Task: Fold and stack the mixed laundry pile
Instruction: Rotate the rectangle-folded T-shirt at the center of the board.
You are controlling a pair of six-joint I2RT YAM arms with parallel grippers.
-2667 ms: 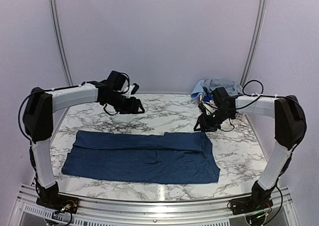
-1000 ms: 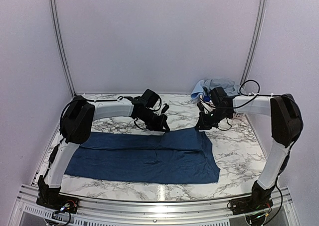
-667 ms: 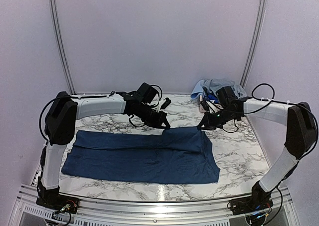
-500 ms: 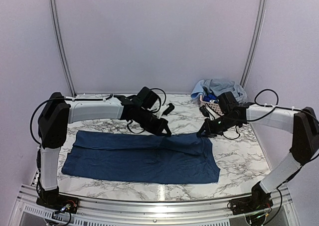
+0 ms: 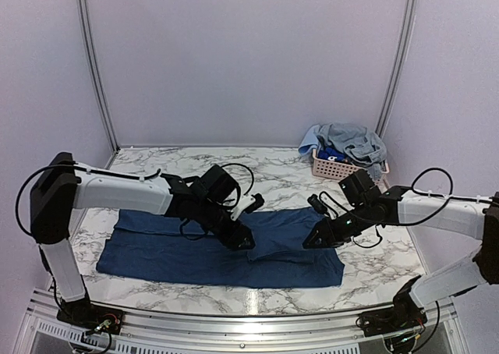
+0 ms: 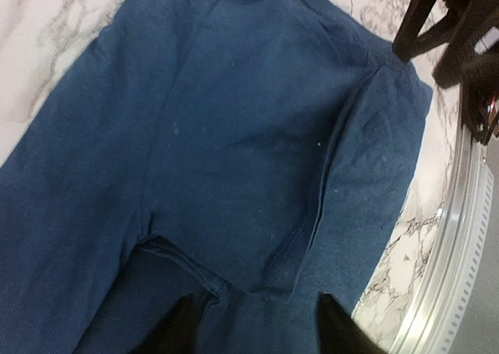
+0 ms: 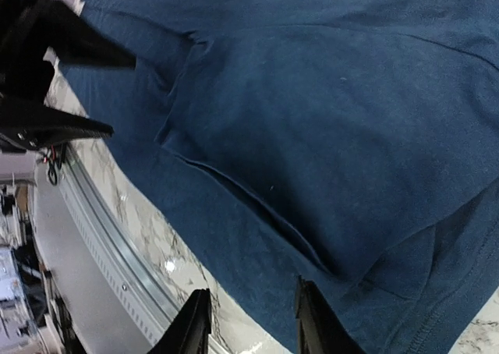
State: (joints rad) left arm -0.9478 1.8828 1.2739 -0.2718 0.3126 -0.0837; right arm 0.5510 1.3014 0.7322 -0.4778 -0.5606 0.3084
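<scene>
A dark navy shirt (image 5: 171,249) lies flat on the marble table (image 5: 281,178), its right part folded toward the near edge as a flap (image 5: 284,228). My left gripper (image 5: 245,243) sits low over the flap's left near corner, open, with only cloth (image 6: 249,136) beneath its fingers (image 6: 183,330). My right gripper (image 5: 312,242) hovers over the flap's right near corner, also open above the fabric (image 7: 312,97). Neither holds anything. The rest of the mixed laundry pile (image 5: 347,142), grey-blue and bright-blue pieces, is heaped at the back right.
A pink perforated basket (image 5: 331,167) holds the heap at the back right corner. A metal rail (image 5: 234,307) runs along the table's near edge, close to the shirt's hem. White walls enclose the back and both sides.
Both grippers carried the shirt's far right edge toward the near edge, laying it over as a flap. Both jaws then went from shut to open, letting the cloth go.
</scene>
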